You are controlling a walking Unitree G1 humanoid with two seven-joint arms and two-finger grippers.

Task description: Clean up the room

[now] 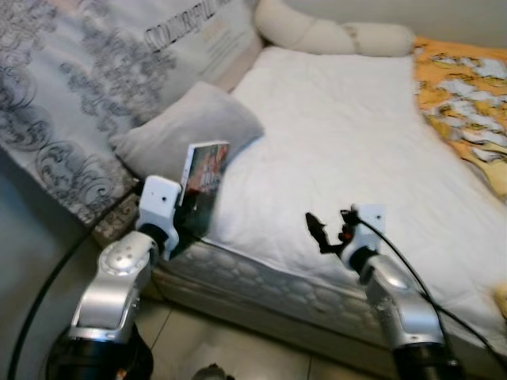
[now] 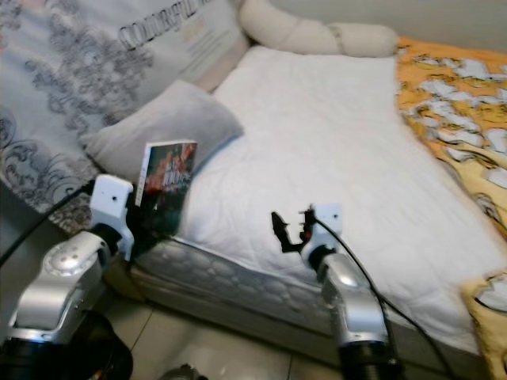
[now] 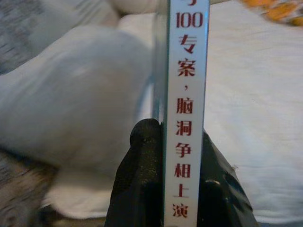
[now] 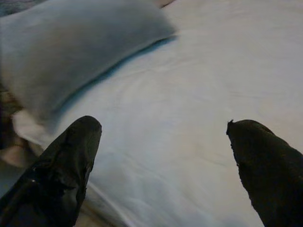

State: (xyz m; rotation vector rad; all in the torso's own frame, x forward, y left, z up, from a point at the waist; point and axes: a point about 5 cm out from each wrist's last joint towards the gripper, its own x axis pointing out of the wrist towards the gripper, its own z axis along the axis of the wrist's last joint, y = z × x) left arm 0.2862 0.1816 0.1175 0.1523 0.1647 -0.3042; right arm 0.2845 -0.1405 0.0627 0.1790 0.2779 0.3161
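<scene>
Book point(image 1: 204, 176) clamped upright in left gripper point(image 1: 192, 207) at mattress point(image 1: 333, 150) edge, right gripper point(image 1: 331, 229) spread

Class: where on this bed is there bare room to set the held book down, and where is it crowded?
Free: the white quilt, between the grey pillow and the orange blanket. Crowded: the head end, with the bolster, and the left edge, where the left gripper holds the book. The right gripper hangs open.

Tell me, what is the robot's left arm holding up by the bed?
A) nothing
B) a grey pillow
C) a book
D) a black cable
C: the left gripper has its jaws shut on the spine of a book, held upright over the mattress edge.
</scene>
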